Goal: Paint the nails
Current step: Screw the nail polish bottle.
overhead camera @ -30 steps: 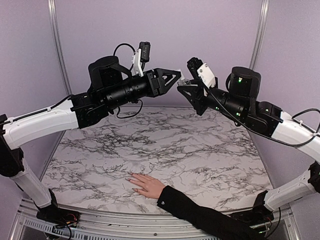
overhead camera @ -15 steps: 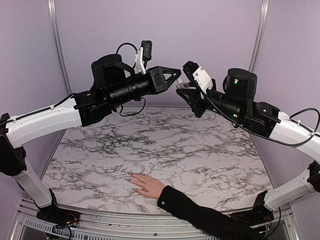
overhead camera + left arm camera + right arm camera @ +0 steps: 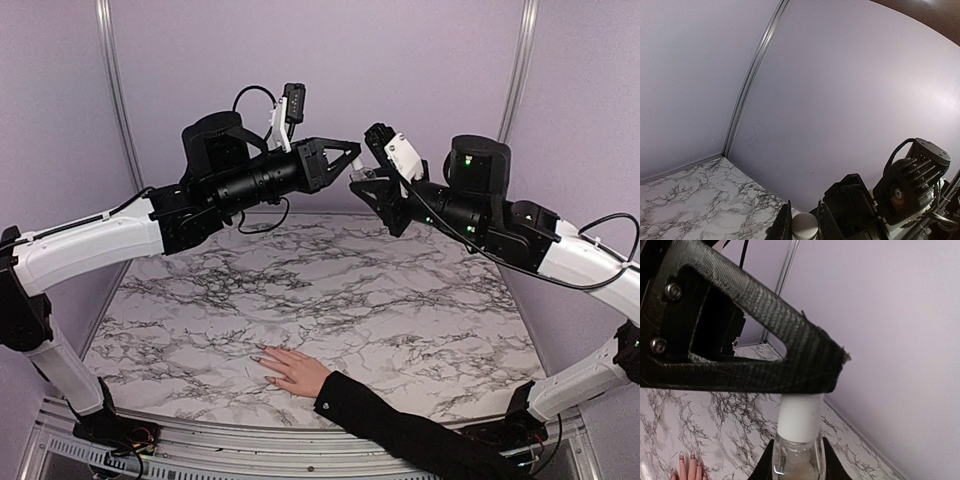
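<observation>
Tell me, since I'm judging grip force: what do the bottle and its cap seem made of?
The bottle looks like clear, glossy glass or hard plastic: you see through it. The cap looks like white matte plastic, smooth and opaque.

Marble-look table (image 3: 400,300) w/ lilac walls (image 3: 420,70) behind.

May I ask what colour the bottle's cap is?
The cap is white, clearest in the right wrist view.

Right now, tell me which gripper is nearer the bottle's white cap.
Left. The left gripper is closed on the white cap; the right gripper holds the clear bottle just below it.
</observation>
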Robot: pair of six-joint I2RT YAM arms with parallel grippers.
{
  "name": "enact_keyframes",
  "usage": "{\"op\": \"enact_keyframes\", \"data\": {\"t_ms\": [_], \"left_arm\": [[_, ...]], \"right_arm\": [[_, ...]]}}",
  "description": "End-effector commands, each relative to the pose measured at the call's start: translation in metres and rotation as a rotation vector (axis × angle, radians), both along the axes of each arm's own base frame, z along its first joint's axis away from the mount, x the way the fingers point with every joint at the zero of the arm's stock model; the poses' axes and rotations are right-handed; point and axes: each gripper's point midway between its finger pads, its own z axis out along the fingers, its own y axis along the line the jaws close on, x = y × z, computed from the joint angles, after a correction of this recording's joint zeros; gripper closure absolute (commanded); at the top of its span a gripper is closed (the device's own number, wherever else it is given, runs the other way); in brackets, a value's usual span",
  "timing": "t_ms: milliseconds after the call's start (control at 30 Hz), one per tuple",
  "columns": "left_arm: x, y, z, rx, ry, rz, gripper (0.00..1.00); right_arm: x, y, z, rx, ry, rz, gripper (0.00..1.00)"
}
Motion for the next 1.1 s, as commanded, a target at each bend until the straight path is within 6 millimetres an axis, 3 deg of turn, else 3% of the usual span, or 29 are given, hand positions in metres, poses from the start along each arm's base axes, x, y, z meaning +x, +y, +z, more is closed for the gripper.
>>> {"op": "enact_keyframes", "data": {"t_ms": [0, 167, 533, 767, 1067], "left_arm": [[-0.039, -0.013, -0.024, 0.076, -0.037, -0.186, 1.0], [-0.059, -0.013, -0.037, 0.111, -0.067, -0.296, 1.0], [-0.102, -0.013, -0.052, 0.139, -0.093, -0.574, 1.0], [-0.127, -0.007, -0.056, 0.14, -0.109, -0.76, 1.0], [-0.156, 0.005, -0.054, 0.128, -0.171, -0.955, 1.0]], "right_arm": [[-0.017, 0.005, 0.058, 0.171, -0.028, 0.139, 1.0], [-0.037, 0.005, 0.079, 0.235, -0.025, 0.297, 1.0], [-0.103, 0.0, 0.126, 0.32, -0.079, 0.674, 1.0], [-0.14, -0.005, 0.137, 0.333, -0.09, 0.876, 1.0], [-0.167, -0.009, 0.148, 0.377, -0.056, 1.055, 1.0]]}}
